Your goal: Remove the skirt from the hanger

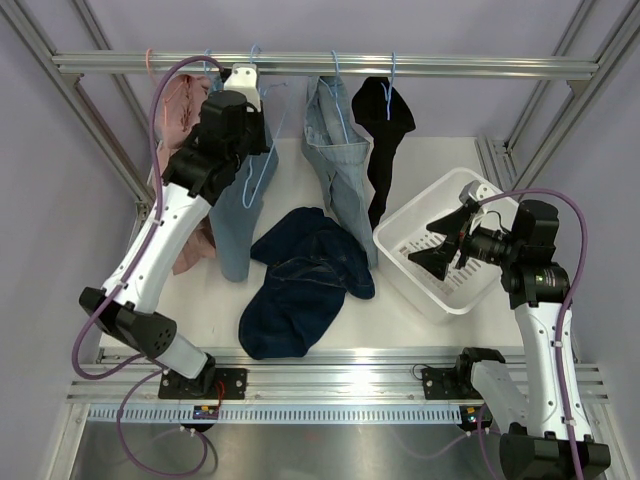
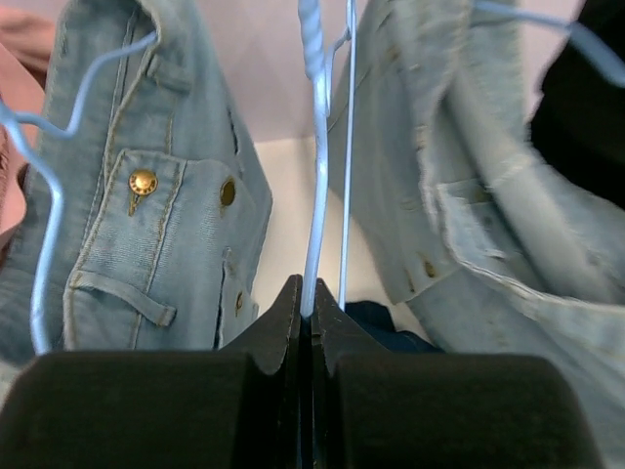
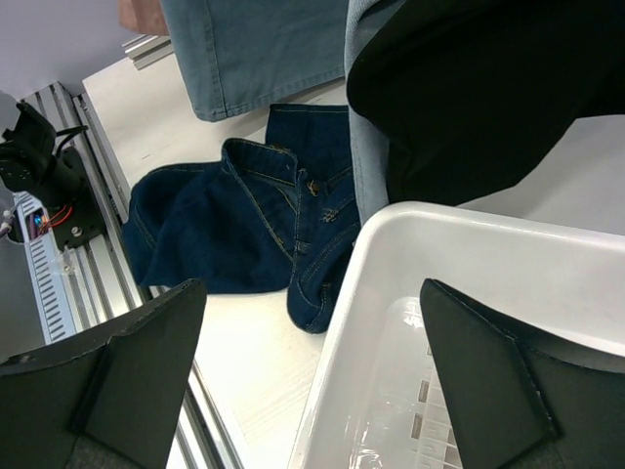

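The left pincer (image 2: 305,298) is clenched, its jaws pressed together on the thin light-blue wire of a hanger (image 2: 314,195), which rises straight up from the fingertips. This pincer is raised to the level of the rail (image 1: 330,64), between two hanging pale denim garments, one to its left (image 2: 146,205) and one to its right (image 2: 488,215). A pink garment (image 1: 180,110) hangs at the left end of the rail and a black garment (image 1: 385,130) just right of its middle. The right pincer (image 1: 443,240) is released, jaws spread wide, hovering over the white basket (image 1: 420,205) at the right side of the tabletop (image 1: 290,180) and grasping nothing. The skirt (image 1: 300,280), dark blue denim, lies crumpled flat on the tabletop, off the hanger, below the hanging clothes and just left of the basket, with its buttoned waistband turned toward the basket.
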